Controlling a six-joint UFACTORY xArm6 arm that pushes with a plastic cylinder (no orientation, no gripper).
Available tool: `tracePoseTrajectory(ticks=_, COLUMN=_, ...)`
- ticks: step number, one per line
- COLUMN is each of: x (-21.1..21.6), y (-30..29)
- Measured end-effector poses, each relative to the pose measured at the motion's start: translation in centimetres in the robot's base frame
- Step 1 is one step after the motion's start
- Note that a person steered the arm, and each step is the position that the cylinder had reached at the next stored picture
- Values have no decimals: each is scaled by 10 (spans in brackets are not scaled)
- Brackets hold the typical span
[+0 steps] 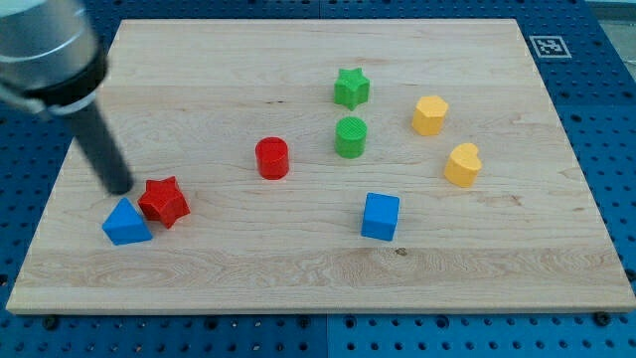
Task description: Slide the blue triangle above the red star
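The blue triangle [125, 223] lies near the board's lower left. The red star [164, 202] sits right beside it, up and to its right, touching or nearly touching it. My tip [120, 187] is at the end of the dark rod that comes down from the view's top left. It stands just above the blue triangle and just left of the red star, close to both.
A red cylinder [271, 158] sits mid-board. A green star [351, 88] and a green cylinder [350, 137] lie at centre top. Two yellow blocks [429, 115] [462, 165] are at the right. A blue cube [380, 217] is at lower centre. The wooden board [298, 288] rests on a blue pegboard.
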State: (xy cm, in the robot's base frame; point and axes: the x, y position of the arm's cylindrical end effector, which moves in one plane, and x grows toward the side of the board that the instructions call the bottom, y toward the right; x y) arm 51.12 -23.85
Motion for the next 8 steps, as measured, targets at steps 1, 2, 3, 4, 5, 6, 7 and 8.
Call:
tracePoseTrajectory(ticks=1, x=73, y=-12)
tracePoseTrajectory(ticks=2, x=92, y=26)
tracePoseTrajectory(ticks=3, x=62, y=45)
tracePoseTrajectory(ticks=4, x=39, y=29)
tracePoseTrajectory(ticks=5, x=25, y=7)
tracePoseTrajectory(ticks=6, x=16, y=4)
tracePoseTrajectory(ticks=7, x=1, y=4)
tracePoseTrajectory(ticks=8, x=-18, y=4)
